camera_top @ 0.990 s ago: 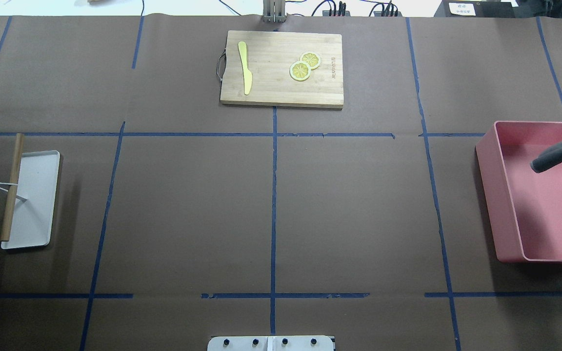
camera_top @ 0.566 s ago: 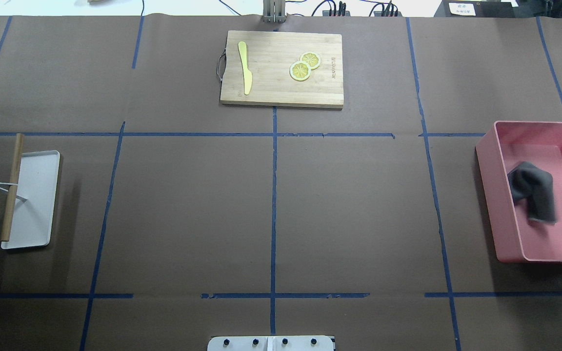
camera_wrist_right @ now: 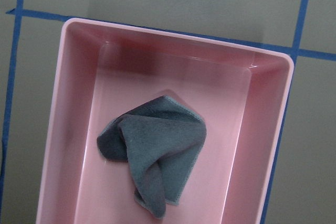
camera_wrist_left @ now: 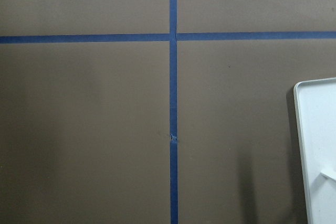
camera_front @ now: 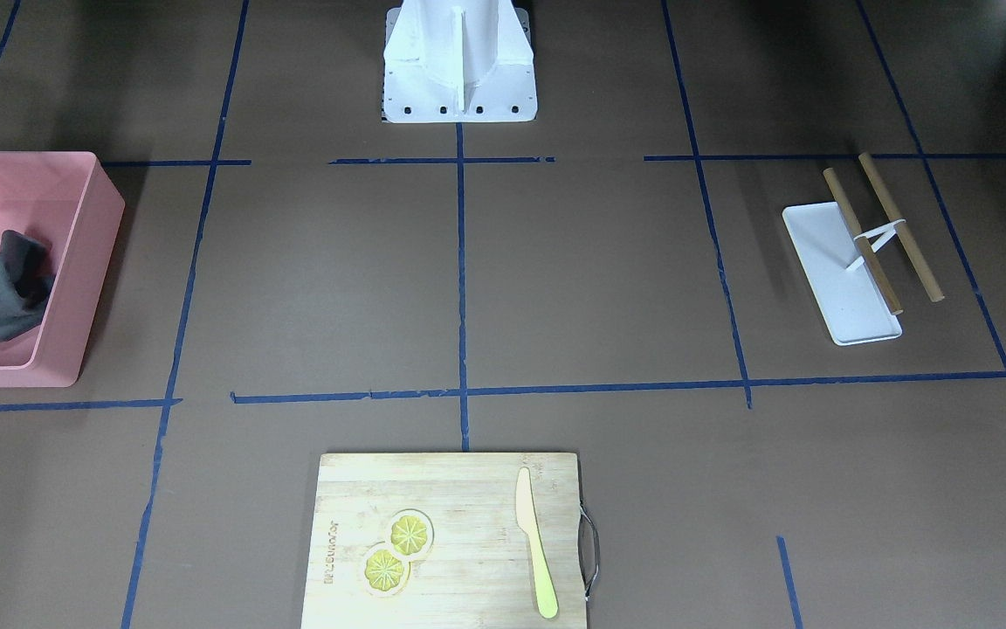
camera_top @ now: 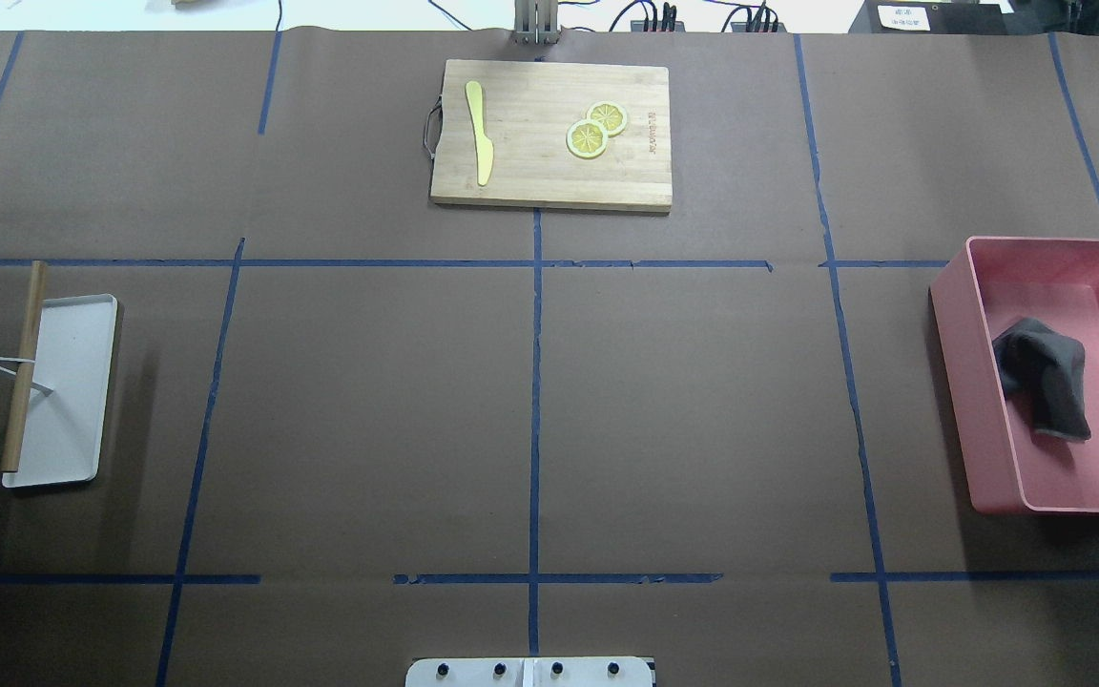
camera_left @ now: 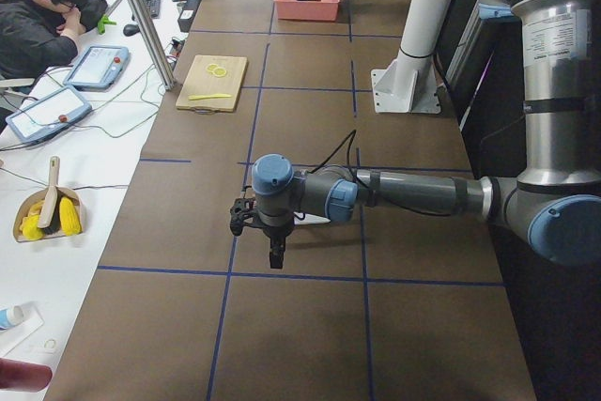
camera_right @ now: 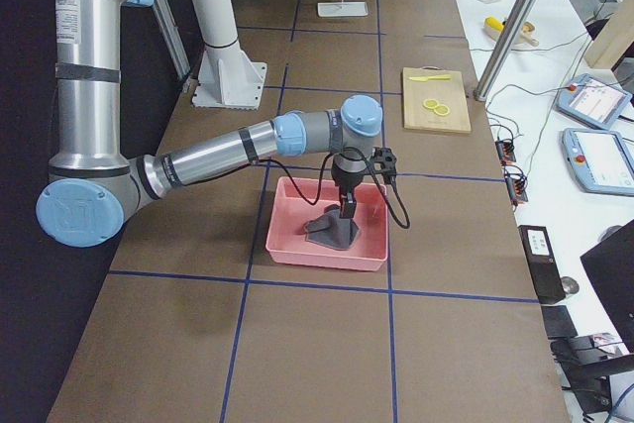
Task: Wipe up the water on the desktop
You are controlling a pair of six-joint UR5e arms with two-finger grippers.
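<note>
The desktop (camera_top: 368,410) is dark brown with blue tape lines; I see no water on it. A dark grey cloth (camera_top: 1046,377) lies crumpled inside the pink bin (camera_top: 950,315) at the right edge. It also shows in the front view (camera_front: 5,293) and the right wrist view (camera_wrist_right: 157,145). My right gripper (camera_right: 346,211) hangs just above the cloth (camera_right: 332,230), and I cannot tell whether it is open or shut. My left gripper (camera_left: 274,255) points down over the desktop at the far left end, and I cannot tell its state either.
A bamboo cutting board (camera_top: 549,134) with a yellow knife (camera_top: 480,134) and two lemon slices (camera_top: 595,129) lies at the far middle. A white tray (camera_top: 63,391) with two wooden rods (camera_top: 25,367) sits at the left. An operator (camera_left: 42,7) sits beyond the table.
One second ago the cloth hung at the right edge above the bin. It then dropped into the bin and has lain there since.
</note>
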